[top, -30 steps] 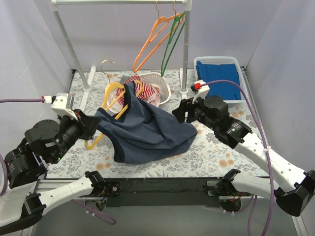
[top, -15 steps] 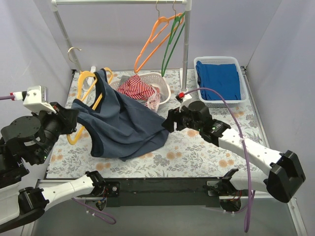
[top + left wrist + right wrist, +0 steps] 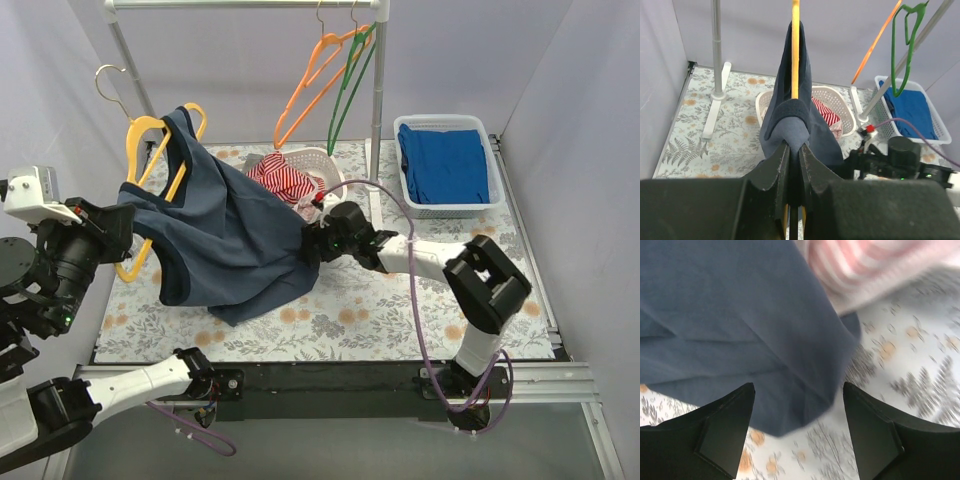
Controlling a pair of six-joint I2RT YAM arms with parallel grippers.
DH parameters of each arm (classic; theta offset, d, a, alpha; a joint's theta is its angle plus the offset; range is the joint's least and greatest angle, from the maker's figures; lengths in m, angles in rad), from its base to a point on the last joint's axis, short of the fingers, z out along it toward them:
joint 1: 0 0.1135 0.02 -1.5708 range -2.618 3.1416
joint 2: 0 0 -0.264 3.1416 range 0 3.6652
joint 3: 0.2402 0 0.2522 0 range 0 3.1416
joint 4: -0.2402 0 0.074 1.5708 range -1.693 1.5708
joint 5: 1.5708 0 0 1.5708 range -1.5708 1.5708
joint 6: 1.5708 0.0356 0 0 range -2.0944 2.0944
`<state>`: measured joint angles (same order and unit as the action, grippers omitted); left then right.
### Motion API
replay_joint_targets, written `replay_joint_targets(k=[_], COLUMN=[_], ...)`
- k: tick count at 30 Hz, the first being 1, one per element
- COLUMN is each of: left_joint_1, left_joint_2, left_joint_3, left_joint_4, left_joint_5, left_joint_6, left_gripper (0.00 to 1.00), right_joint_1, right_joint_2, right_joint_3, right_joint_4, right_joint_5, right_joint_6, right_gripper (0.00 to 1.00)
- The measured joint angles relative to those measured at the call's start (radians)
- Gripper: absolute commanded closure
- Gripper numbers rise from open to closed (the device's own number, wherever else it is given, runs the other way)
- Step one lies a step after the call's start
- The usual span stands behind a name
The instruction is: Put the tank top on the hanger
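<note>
The yellow hanger (image 3: 150,135) is raised at the far left, hook up, with the navy tank top (image 3: 225,245) on it. One strap sits over the hanger's top and the body trails down to the table. My left gripper (image 3: 122,225) is shut on the hanger's shoulder and the fabric over it; the left wrist view shows the hanger (image 3: 795,45) edge-on and the tank top (image 3: 792,125) between the shut jaws. My right gripper (image 3: 308,246) is open, low over the tank top's right hem (image 3: 750,330), its fingers (image 3: 725,430) apart on either side of the hem corner.
A white basket (image 3: 325,165) with a red-and-white striped garment (image 3: 285,180) stands behind the tank top. An orange hanger (image 3: 315,75) and a green hanger (image 3: 352,85) hang on the rack (image 3: 378,110). A white bin with blue cloth (image 3: 450,165) is at the back right.
My left arm has lifted the hanger and tank top up and to the left. My right arm has stretched left, following the tank top's hem.
</note>
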<state>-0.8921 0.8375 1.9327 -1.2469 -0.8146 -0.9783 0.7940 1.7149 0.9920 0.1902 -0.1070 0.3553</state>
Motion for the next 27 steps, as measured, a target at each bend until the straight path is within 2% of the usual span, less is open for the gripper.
replay_joint_targets(k=[2,6,7,9,10,14,19,22,25,26,27], left_joint_1=[0.0,0.0,0.0,0.0,0.0,0.0,0.0,0.0,0.0,0.0,0.0], left_joint_2=[0.004,0.005,0.005,0.005,0.005,0.005,0.016,0.03,0.057,0.064,0.069], left_joint_3=[0.016,0.034,0.037,0.042,0.044,0.046,0.022,-0.043,-0.124,-0.155,-0.187], left_joint_4=[0.014,0.029,0.032,0.041,0.045,0.063,0.107,0.144,0.192,0.213,0.235], left_joint_5=[-0.002,-0.012,-0.015,-0.026,-0.033,-0.075,-0.142,-0.187,-0.212,-0.215,-0.215], left_joint_6=[0.012,0.027,0.031,0.038,0.04,0.056,0.088,0.116,0.15,0.162,0.172], left_gripper=[1.0,1.0,1.0,1.0,1.0,1.0,1.0,1.0,1.0,1.0,1.0], right_joint_1=[0.024,0.078,0.091,0.116,0.129,0.187,0.28,0.316,0.323,0.32,0.315], right_joint_2=[0.072,0.165,0.175,0.193,0.203,0.241,0.293,0.307,0.366,0.395,0.426], right_joint_3=[0.06,0.138,0.145,0.165,0.179,0.293,0.553,0.68,0.831,0.877,0.916], right_joint_4=[0.017,0.043,0.045,0.045,0.043,0.005,-0.028,-0.039,-0.043,-0.045,-0.051], right_joint_5=[0.007,0.038,0.044,0.048,0.046,0.016,-0.047,-0.075,-0.091,-0.094,-0.099], right_joint_6=[0.002,0.013,0.019,0.027,0.032,0.034,0.009,0.005,0.003,0.003,0.004], right_gripper=[0.28,0.58,0.74,0.87,0.9,0.95,0.96,0.96,0.87,0.83,0.75])
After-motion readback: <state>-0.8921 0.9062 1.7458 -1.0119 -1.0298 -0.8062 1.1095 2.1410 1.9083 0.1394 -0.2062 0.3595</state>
